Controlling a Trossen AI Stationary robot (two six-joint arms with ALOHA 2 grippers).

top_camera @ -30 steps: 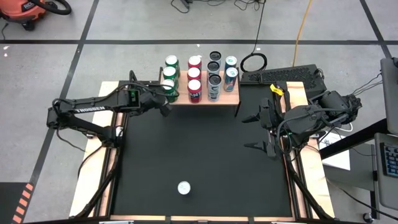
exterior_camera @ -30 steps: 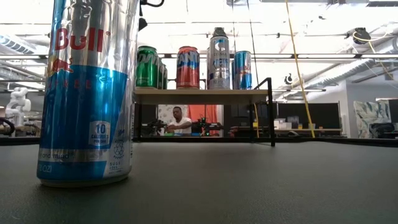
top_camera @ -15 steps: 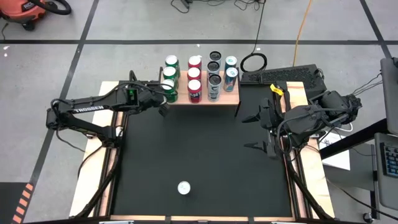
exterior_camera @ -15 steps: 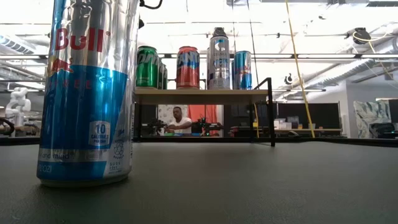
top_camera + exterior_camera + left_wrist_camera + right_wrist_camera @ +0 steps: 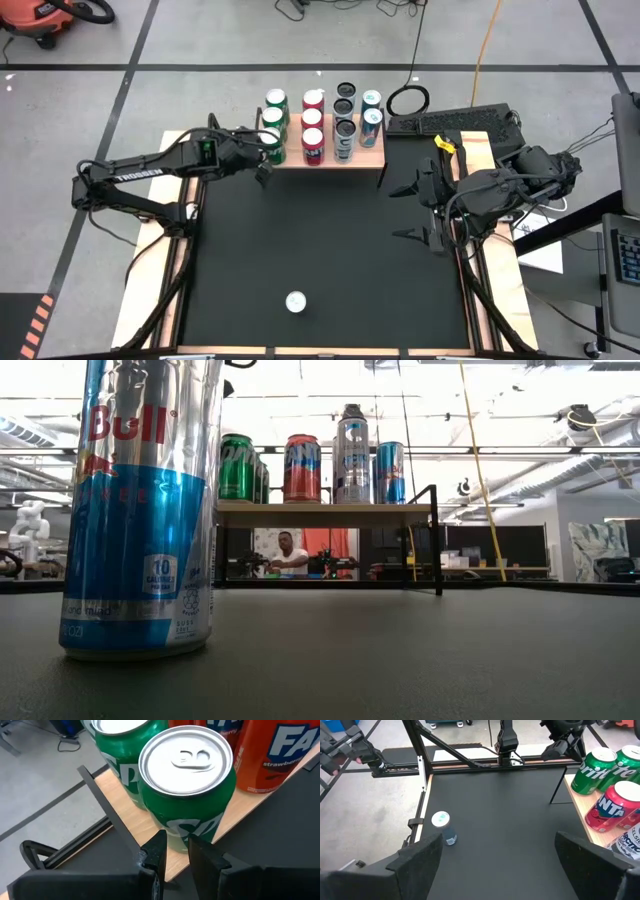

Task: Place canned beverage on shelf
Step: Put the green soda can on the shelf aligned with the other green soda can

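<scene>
Black table (image 5: 330, 240) with a light-wood shelf (image 5: 372, 157) bearing green cans (image 5: 275, 105), red cans (image 5: 313, 120), black-topped cans (image 5: 345, 100) and blue-and-silver cans (image 5: 371, 105). A lone can (image 5: 145, 510) is silver over blue with red lettering. Both arms (image 5: 150, 180) are dark.

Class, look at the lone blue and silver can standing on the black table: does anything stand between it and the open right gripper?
Nothing visible does. The blue and silver can stands alone on the black table, with bare tabletop between it and the open right gripper at the table's right edge. The shelf is at the far edge, out of that path.
</scene>
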